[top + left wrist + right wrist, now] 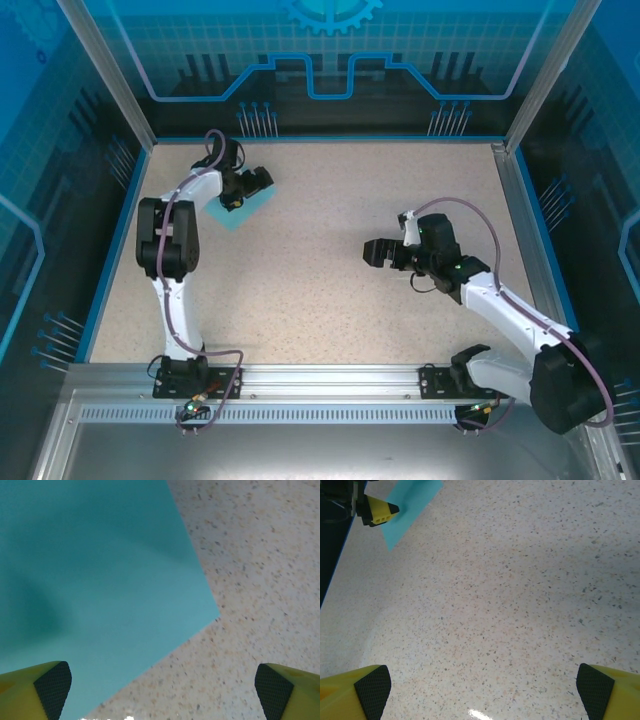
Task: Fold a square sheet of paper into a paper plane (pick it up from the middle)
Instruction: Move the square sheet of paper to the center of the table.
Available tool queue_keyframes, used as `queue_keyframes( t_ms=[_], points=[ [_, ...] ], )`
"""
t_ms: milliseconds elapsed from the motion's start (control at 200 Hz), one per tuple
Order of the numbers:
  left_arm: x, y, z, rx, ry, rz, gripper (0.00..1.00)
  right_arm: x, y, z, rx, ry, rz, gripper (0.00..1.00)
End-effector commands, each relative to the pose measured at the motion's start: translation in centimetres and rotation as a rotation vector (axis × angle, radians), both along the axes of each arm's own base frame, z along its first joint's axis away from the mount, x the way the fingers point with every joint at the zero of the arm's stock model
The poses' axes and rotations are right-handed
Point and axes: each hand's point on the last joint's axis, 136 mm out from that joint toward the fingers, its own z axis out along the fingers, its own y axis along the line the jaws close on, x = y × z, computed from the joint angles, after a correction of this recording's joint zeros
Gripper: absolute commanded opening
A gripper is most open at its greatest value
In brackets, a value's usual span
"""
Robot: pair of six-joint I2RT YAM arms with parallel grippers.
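Note:
The square sheet of paper [243, 211] lies flat on the speckled table at the back left, light turquoise and unfolded. My left gripper [255, 186] hovers over its far right part, open; in the left wrist view the paper [85, 580] fills the upper left and one corner points right, with one finger over the sheet and the other over bare table, nothing held. My right gripper [378, 252] stands open over bare table right of centre, far from the sheet. From the right wrist view the paper [412, 507] shows at the top left beside the left gripper's yellow fingertip [380, 512].
A blue rim [320, 140] and transparent panels enclose the speckled table [320, 290]. Metal posts stand at the back corners. A metal rail [320, 380] with both arm bases runs along the near edge. Bare tabletop lies between the two grippers.

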Motion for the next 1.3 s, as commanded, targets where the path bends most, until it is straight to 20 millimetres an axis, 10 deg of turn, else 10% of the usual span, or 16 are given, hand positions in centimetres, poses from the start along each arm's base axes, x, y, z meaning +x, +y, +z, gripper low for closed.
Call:
queue_keyframes(
  t_ms=[0, 585, 1070, 1290],
  points=[
    [-0.5, 0.5, -0.8, -0.009, 0.075, 0.023, 0.99, -0.2, -0.1, -1.5, -0.020, 0.035, -0.029, 0.99],
    [-7.8, -6.0, -5.1, -0.224, 0.200, -0.108, 0.98, 0.4, -1.9, -5.6, -0.139, 0.178, -0.128, 0.99],
    [-22.1, -17.9, -7.4, -0.205, 0.266, -0.451, 0.98, 1.0, -1.8, -6.4, -0.129, 0.229, -0.157, 0.99],
    [-25.9, -20.3, -4.6, -0.208, 0.196, -0.560, 0.99, 1.4, -0.7, -5.9, -0.113, 0.225, -0.138, 0.99]
  ],
)
